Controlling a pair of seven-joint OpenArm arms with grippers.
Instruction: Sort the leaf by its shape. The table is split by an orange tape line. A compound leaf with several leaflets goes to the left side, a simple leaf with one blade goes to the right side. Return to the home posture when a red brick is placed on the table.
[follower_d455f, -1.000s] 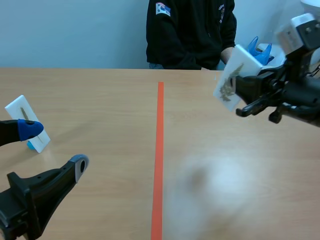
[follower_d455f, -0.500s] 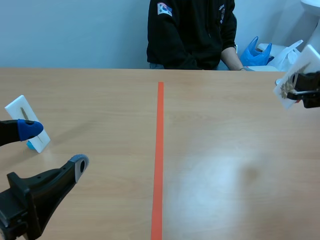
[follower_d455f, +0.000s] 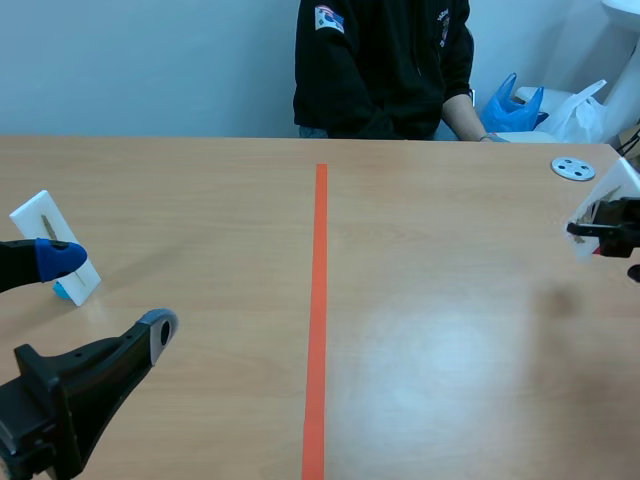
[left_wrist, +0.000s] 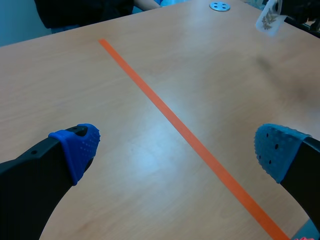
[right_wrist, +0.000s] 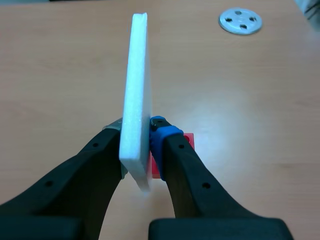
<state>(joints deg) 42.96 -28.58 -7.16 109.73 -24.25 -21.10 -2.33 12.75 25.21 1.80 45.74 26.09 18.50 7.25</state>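
A white card (follower_d455f: 612, 190) with a small brownish leaf on it hangs just above the table at the far right, and my right gripper (follower_d455f: 592, 229) is shut on it. In the right wrist view the card (right_wrist: 137, 95) stands edge-on between the fingers of my right gripper (right_wrist: 139, 128), with a small red base (right_wrist: 188, 142) at its foot. The left wrist view shows the same card (left_wrist: 268, 17) far ahead; the leaf's shape is too small to tell. My left gripper (follower_d455f: 108, 294) is open near the left edge, next to a second white card (follower_d455f: 50, 240) on a blue base. Nothing sits between the fingers of the left gripper (left_wrist: 177, 150).
The orange tape line (follower_d455f: 318, 300) runs down the table's middle. A grey disc (follower_d455f: 573, 168) with holes lies at the back right, ahead of the held card (right_wrist: 240, 21). A person in a dark jacket (follower_d455f: 380, 70) sits across the table. Blue and white bags (follower_d455f: 512, 105) lie behind.
My right arm has carried the card from the back right out to the far right edge and lower toward the table, uncovering the grey disc. The left arm has not moved.
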